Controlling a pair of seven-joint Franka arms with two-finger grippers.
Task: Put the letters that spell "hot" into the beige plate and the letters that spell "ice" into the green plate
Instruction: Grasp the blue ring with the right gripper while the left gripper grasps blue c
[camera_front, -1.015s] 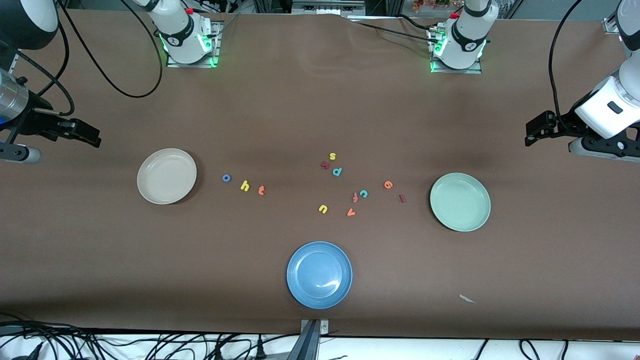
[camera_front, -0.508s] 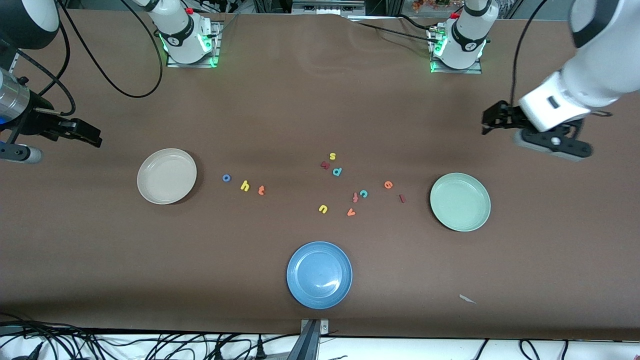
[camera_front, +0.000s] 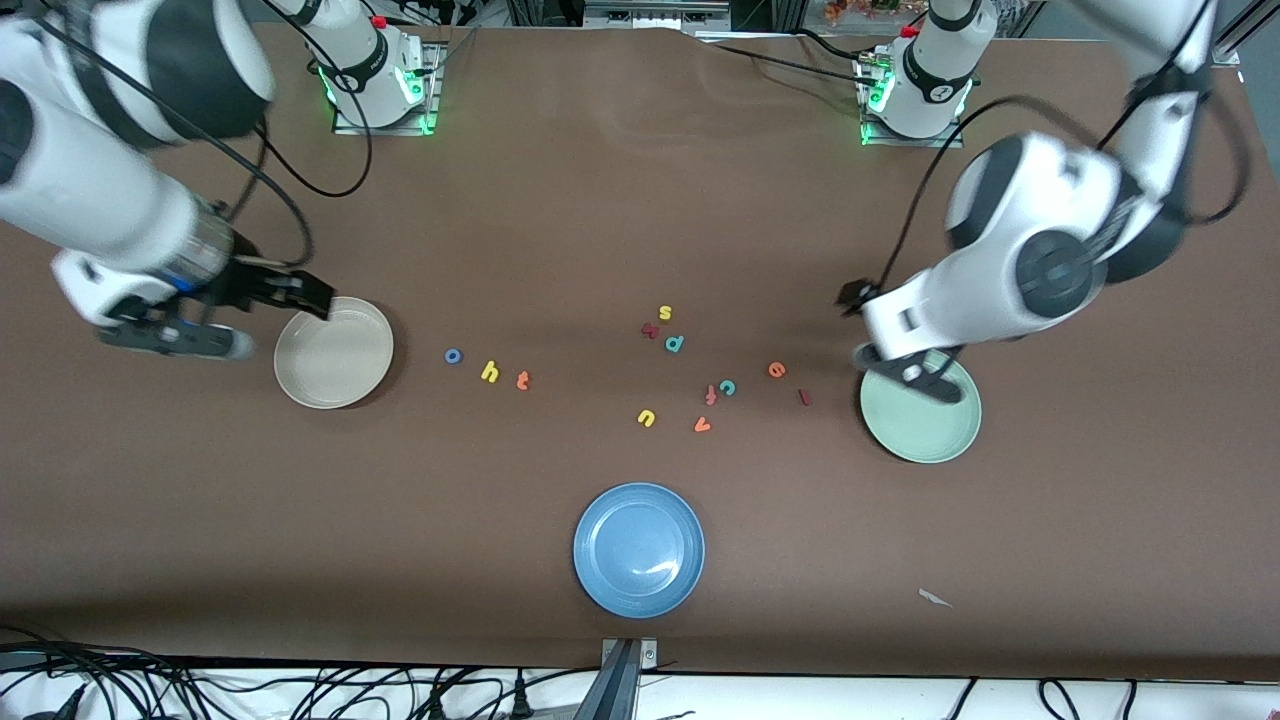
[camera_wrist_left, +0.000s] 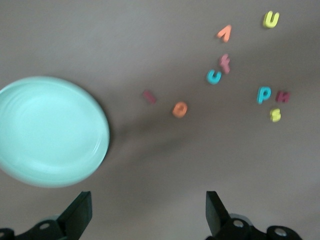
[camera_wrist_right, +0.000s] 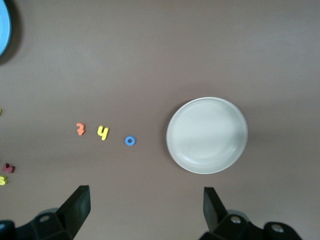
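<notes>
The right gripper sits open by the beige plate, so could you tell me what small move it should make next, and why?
Probably carry the right gripper from the beige plate's rim to over the blue o, then lower it. Its jaws are open and empty, the plate holds nothing, and the o is the nearest of the three letters.

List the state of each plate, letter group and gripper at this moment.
beige plate: empty.
green plate: empty.
blue plate: empty.
blue o, yellow h, orange t: on the table, in a row beside the beige plate.
dark red i, teal c, orange e: on the table.
left gripper: fingers open, empty.
right gripper: fingers open, empty.
</notes>
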